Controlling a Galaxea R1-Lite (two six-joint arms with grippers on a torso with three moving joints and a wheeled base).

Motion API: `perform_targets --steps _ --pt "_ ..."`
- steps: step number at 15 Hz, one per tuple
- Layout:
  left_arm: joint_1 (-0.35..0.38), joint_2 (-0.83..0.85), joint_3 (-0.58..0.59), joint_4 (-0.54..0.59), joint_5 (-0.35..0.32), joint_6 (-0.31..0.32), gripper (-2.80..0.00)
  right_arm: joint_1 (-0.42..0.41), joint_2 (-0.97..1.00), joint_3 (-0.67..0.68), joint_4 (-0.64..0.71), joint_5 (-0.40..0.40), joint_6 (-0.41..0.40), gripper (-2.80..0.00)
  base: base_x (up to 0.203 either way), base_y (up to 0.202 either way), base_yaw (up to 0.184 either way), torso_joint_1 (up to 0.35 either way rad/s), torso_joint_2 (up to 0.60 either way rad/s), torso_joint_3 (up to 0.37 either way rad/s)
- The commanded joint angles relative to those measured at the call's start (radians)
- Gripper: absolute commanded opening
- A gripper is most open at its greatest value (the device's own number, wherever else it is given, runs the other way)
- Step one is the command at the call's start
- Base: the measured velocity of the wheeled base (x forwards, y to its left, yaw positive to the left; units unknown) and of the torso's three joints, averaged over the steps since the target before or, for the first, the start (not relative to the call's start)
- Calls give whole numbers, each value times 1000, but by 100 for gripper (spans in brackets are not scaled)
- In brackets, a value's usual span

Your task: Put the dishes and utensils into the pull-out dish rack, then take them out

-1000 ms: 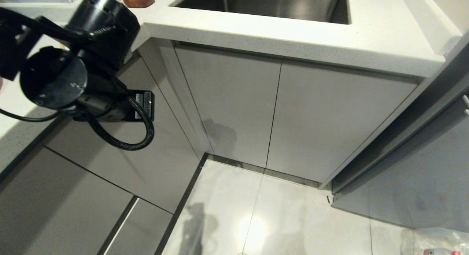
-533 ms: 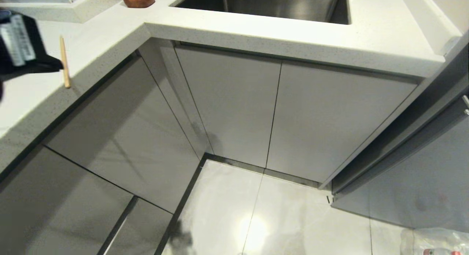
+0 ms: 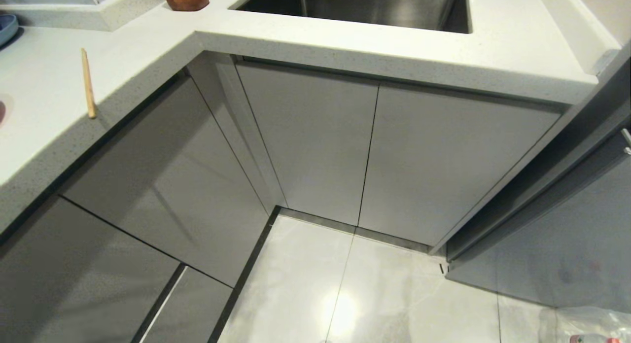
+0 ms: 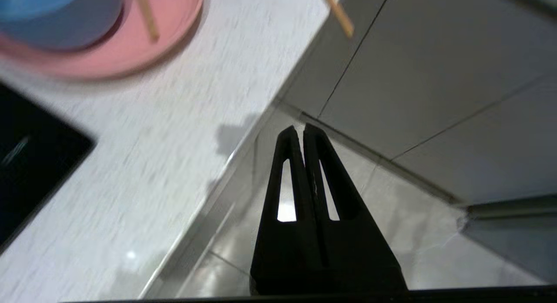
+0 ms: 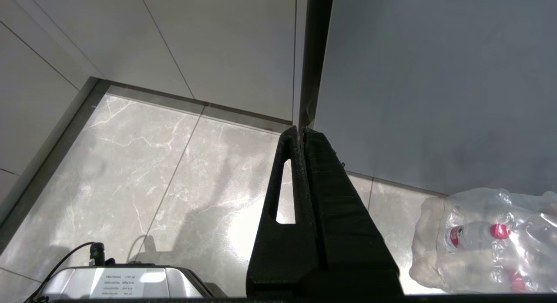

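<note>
On the far left of the counter (image 3: 44, 151), the blue bowl (image 4: 56, 15) sat on the pink plate (image 4: 130, 46), with a chopstick (image 3: 88, 83) close by. The left arm had just swung out of the head view, so no rack was open yet. The left gripper (image 4: 301, 131) was pressed together, holding nothing. Over on the right, the right gripper (image 5: 300, 131) hung low over the floor (image 5: 152, 172), also pressed together and empty.

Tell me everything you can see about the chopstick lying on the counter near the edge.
The chopstick is a thin, straight, light-brown stick that looks like wood. It lies flat on the white speckled counter, on the side left of the sink, with its near tip almost at the counter's front edge. In the left wrist view that tip seems to poke slightly past the edge. Nothing else touches it, and no claw holds it.
</note>
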State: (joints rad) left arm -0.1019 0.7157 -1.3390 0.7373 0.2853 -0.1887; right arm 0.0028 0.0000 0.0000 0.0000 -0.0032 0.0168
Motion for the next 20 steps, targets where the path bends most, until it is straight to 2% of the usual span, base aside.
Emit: perform_targets --steps 1,5,6,8,11,12,14,20 --pt "59 -223 182 -28 -34 54 -280 0 2 0 0 0 0 -280 0 0 0 0 0 0" --pt "105 -505 680 -324 -85 268 -280 0 2 0 0 0 0 -280 0 0 0 0 0 0" --pt "106 -563 781 -375 -95 294 -280 0 2 0 0 0 0 -280 0 0 0 0 0 0" --pt "105 -666 984 -478 -144 320 -280 0 2 0 0 0 0 -280 0 0 0 0 0 0" --pt "104 -709 1215 -664 -195 298 -280 0 2 0 0 0 0 -280 0 0 0 0 0 0" --pt "104 -713 1271 -697 -210 292 -280 0 2 0 0 0 0 -280 0 0 0 0 0 0" --pt "104 -717 1337 -735 -288 243 -280 0 2 0 0 0 0 -280 0 0 0 0 0 0" --pt "105 -717 1340 -739 -279 181 -280 0 2 0 0 0 0 -280 0 0 0 0 0 0"
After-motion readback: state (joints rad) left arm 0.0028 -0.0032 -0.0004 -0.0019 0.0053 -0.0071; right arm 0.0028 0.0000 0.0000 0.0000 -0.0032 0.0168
